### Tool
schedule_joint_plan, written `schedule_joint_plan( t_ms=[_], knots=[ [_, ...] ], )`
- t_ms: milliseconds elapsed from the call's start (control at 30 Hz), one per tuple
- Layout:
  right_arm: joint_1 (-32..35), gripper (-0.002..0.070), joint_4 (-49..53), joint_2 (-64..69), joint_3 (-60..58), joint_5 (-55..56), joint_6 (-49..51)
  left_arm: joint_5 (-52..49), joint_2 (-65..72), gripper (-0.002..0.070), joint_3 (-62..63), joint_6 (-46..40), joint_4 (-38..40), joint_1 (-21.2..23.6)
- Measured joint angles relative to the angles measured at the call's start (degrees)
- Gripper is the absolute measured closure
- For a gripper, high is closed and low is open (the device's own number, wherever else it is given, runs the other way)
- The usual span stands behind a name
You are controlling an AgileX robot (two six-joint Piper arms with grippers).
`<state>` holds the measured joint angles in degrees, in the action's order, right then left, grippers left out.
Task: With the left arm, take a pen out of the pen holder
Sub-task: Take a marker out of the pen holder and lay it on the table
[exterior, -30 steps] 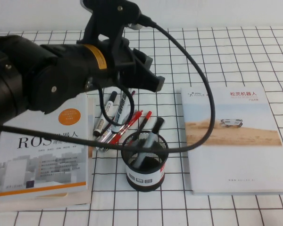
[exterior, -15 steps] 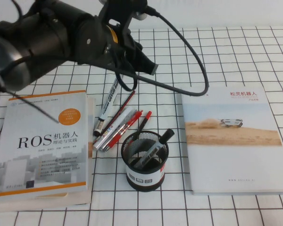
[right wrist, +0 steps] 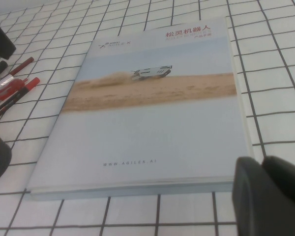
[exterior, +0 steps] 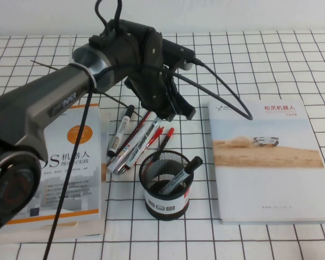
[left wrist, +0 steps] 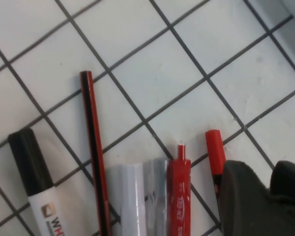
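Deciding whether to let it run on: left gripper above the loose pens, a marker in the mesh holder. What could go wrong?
1. The left gripper hangs over the loose pens, not the pen holder, so the marker it holds may drop among them.
2. The black marker leans on the holder's rim; a slanted pull could tip the holder.
The right gripper sits by the booklet, out of the way.

All I have under me is a table (exterior: pixel 292 238) spread with a white cloth (exterior: pixel 271 54), ruled by thin black lines into even squares and lying flat across the whole top. Along the table's far edge a plain white wall (exterior: pixel 233 13) rises. The light over the table is bright and even, leaving only soft, faint shadows on the cloth.
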<state>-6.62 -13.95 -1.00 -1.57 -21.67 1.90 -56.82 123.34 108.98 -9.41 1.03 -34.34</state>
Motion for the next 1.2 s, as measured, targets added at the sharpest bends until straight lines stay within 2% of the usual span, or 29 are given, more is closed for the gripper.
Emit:
schedule_joint_plan(
  t_ms=[667, 733, 967, 1200],
  knots=[
    [0.00, 0.0688, 0.00, 0.00, 0.00, 0.00, 0.00, 3.71, 5.67, 0.0582, 0.67, -2.11, 2.04, 0.35],
    [0.00, 0.0688, 0.00, 0.00, 0.00, 0.00, 0.00, 4.11, 5.67, 0.0545, 0.67, -2.74, 2.04, 0.35],
    [0.00, 0.0689, 0.00, 0.00, 0.00, 0.00, 0.00, 6.15, 5.67, 0.0341, 0.67, -2.93, 2.29, 0.91],
    [0.00, 0.0688, 0.00, 0.00, 0.00, 0.00, 0.00, 5.51, 5.41, 0.0302, 0.67, -2.83, 2.29, 1.44]
  ],
)
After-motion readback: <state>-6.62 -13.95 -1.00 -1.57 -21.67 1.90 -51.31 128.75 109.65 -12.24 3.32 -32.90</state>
